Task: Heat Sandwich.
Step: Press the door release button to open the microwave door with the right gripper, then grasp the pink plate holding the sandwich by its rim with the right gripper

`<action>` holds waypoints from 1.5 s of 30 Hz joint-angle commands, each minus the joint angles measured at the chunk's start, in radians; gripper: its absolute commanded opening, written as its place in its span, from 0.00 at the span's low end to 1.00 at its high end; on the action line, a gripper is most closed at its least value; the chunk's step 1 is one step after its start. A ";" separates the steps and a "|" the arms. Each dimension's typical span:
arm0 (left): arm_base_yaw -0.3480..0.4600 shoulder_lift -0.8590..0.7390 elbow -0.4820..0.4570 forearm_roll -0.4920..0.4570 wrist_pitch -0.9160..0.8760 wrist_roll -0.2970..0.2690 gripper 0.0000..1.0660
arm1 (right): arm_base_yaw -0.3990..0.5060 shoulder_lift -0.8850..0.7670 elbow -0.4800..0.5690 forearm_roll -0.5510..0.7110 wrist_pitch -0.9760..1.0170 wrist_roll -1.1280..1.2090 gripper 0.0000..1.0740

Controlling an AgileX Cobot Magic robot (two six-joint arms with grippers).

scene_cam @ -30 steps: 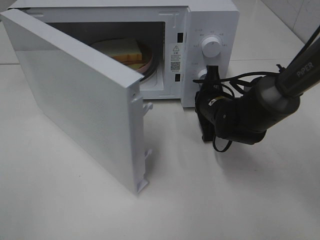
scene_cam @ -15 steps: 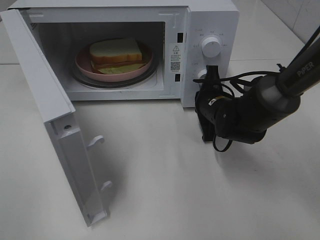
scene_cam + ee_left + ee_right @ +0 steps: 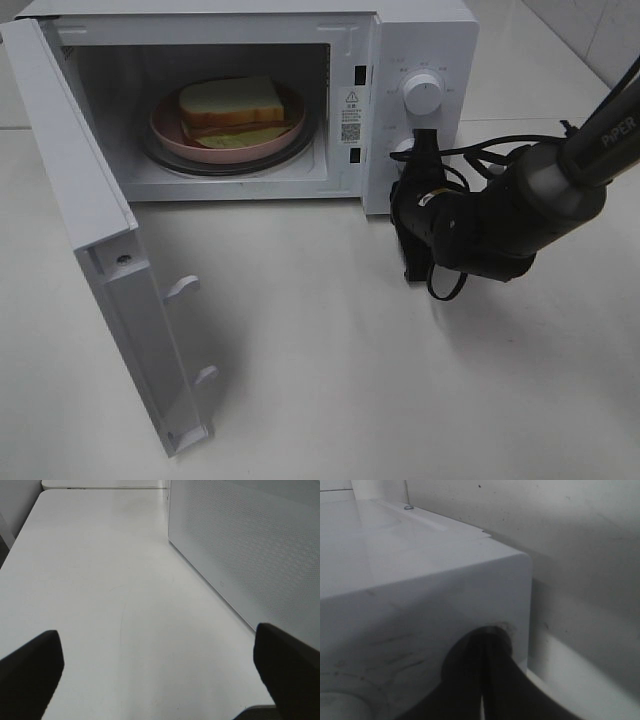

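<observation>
**Inspector:** Count?

**Assistant:** One sandwich [image 3: 232, 108], one round pink plate [image 3: 165, 135], one boxy white microwave [image 3: 420, 30]. Its door [image 3: 95, 240] stands open, showing two hooked latches [image 3: 182, 287].

**Inspector:** Sandwich against the grippers?

**Assistant:** It is on the plate inside the cavity, well apart and at nine o'clock from the right gripper [image 3: 421, 150]. That gripper's fingers are pressed together at the lower dial [image 3: 400, 147]. The left gripper [image 3: 159, 672] is spread wide, holding nothing.

**Inspector:** Surfaces?

**Assistant:** Soft white bread, tan crust, brown and pale green layers. Glossy plate, smooth white table [image 3: 400, 380].
</observation>
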 commanded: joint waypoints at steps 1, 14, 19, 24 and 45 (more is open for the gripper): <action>0.003 -0.019 0.001 -0.006 -0.007 0.004 0.92 | -0.023 -0.041 -0.034 -0.111 -0.180 -0.013 0.00; 0.003 -0.019 0.001 -0.006 -0.007 0.004 0.92 | -0.011 -0.102 0.099 -0.187 -0.070 0.057 0.00; 0.003 -0.019 0.001 -0.006 -0.007 0.004 0.92 | -0.011 -0.140 0.151 -0.224 -0.007 0.063 0.00; 0.003 -0.019 0.001 -0.006 -0.007 0.004 0.92 | -0.011 -0.200 0.224 -0.262 0.024 0.063 0.00; 0.003 -0.019 0.001 -0.006 -0.007 0.004 0.92 | -0.011 -0.601 0.288 -0.728 0.638 -0.306 0.01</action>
